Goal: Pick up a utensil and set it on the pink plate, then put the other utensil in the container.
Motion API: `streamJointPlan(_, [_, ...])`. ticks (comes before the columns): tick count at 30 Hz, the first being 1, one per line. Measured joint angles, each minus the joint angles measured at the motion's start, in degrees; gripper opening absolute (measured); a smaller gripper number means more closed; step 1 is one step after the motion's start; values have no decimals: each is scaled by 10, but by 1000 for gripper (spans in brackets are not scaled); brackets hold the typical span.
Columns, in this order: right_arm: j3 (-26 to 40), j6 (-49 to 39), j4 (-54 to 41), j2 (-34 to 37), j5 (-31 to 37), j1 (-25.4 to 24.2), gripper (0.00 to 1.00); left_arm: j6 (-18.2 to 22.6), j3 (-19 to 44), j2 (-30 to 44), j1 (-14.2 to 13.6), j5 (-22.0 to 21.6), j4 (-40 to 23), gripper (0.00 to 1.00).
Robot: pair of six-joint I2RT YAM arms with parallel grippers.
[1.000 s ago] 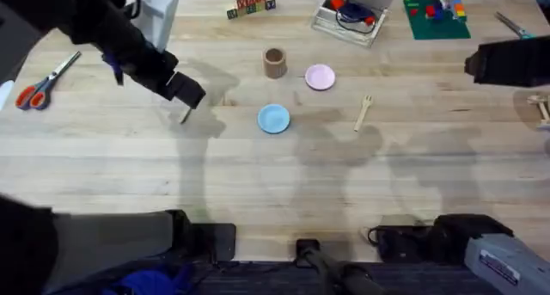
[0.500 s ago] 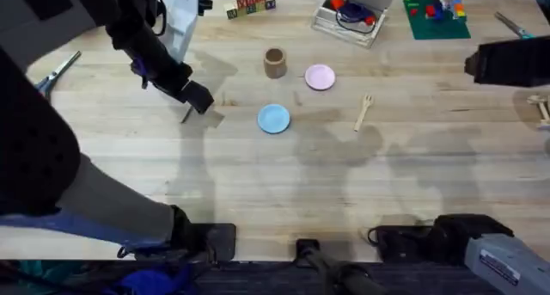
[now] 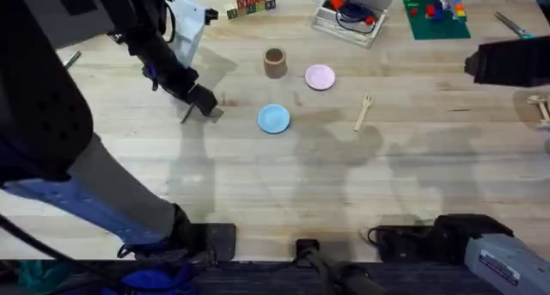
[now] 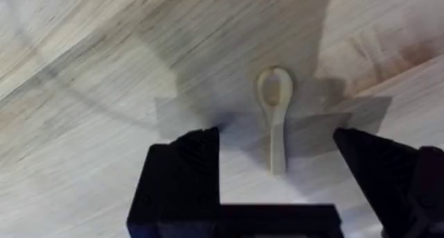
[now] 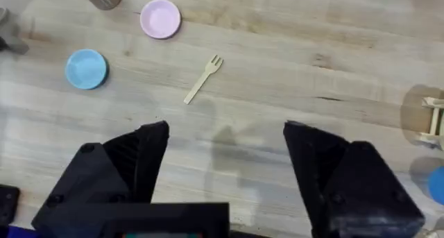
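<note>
Left gripper (image 4: 277,151) over the spoon (image 4: 275,116), fingers spread wide, gripping nothing; right gripper (image 5: 225,144) also spread wide and empty, above bare table (image 3: 284,187).

Table is pale wood planks with visible grain and arm shadows across it. Far edge has clutter: clear plastic box (image 3: 351,13), green block set (image 3: 436,9), lettered blocks (image 3: 250,1). Blue plate (image 3: 274,119) sits mid-table, pink plate (image 3: 320,76) just beyond it to the right, both small, round and empty. Brown cup (image 3: 274,63), upright cylinder, stands beside the pink plate. Fork (image 3: 363,111), pale wood with short tines, lies flat right of the plates, apart from them. Spoon is pale wood with a rounded bowl, flat on the table between the left fingers, left of the blue plate.
</note>
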Motion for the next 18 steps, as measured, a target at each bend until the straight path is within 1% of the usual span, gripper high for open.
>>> streamJointPlan(18, [0,0,0,0,0,0,996,1,6,10,3,1,0,993])
